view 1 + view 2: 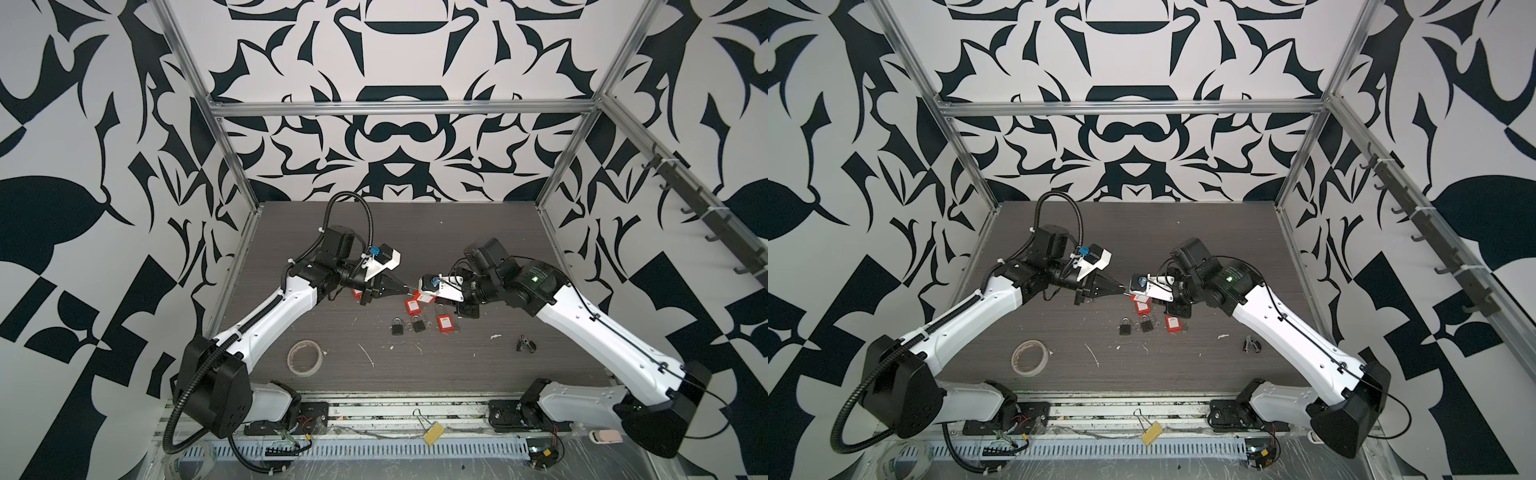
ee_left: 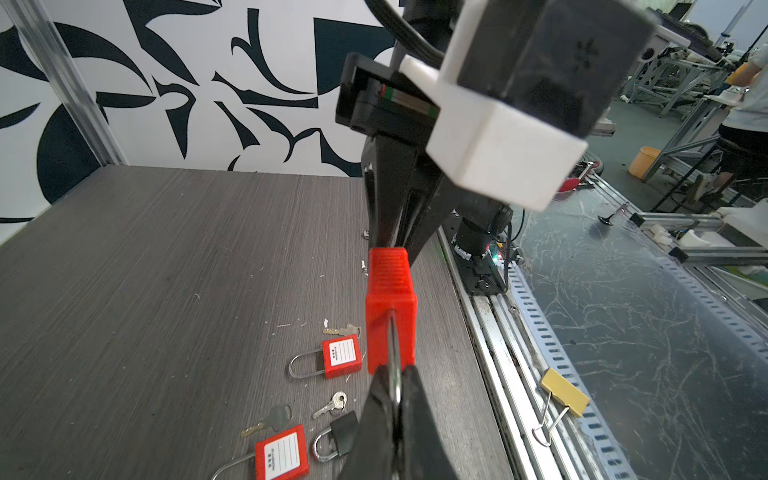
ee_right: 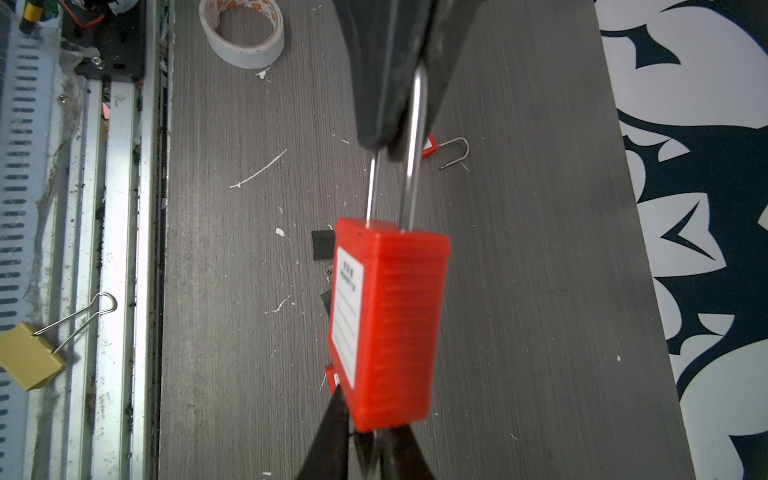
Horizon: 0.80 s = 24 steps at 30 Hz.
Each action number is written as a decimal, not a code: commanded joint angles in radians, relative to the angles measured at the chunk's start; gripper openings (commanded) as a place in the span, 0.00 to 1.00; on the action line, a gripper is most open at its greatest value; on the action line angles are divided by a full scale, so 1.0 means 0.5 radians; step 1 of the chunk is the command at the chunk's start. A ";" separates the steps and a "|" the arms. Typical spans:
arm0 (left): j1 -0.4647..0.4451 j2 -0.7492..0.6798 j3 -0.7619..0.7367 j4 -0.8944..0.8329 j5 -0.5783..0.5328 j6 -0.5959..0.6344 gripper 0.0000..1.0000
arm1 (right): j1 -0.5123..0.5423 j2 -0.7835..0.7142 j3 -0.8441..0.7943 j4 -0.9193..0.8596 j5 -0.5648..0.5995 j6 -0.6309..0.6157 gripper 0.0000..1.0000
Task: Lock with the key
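A red padlock (image 2: 390, 307) hangs in the air above the table, and my left gripper (image 2: 395, 374) is shut on its steel shackle (image 3: 415, 166). In both top views the left gripper (image 1: 404, 286) (image 1: 1122, 286) reaches toward the middle of the table, tip to tip with the right arm. My right gripper (image 3: 365, 440) sits at the bottom end of the lock (image 3: 399, 324). A grey piece, apparently the key (image 3: 376, 453), sticks out of the lock's bottom between the right fingers. That spot is blurred, so I cannot tell whether the fingers press on it.
On the table below lie two red padlocks (image 2: 341, 356) (image 2: 282, 455), two black padlocks (image 2: 343, 432) and loose keys (image 2: 332, 405) (image 2: 274, 417). A tape roll (image 1: 305, 357) lies front left. A yellow binder clip (image 1: 432, 434) rests on the front rail, and a small black part (image 1: 525, 344) sits at the right.
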 commanded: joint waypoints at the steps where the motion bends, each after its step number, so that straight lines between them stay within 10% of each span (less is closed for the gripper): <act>1: 0.004 -0.025 0.064 -0.032 0.121 0.015 0.00 | 0.005 0.036 0.033 -0.109 0.015 -0.025 0.18; 24: 0.003 -0.057 0.092 -0.137 0.066 0.151 0.00 | -0.120 0.089 0.170 -0.423 -0.227 -0.086 0.13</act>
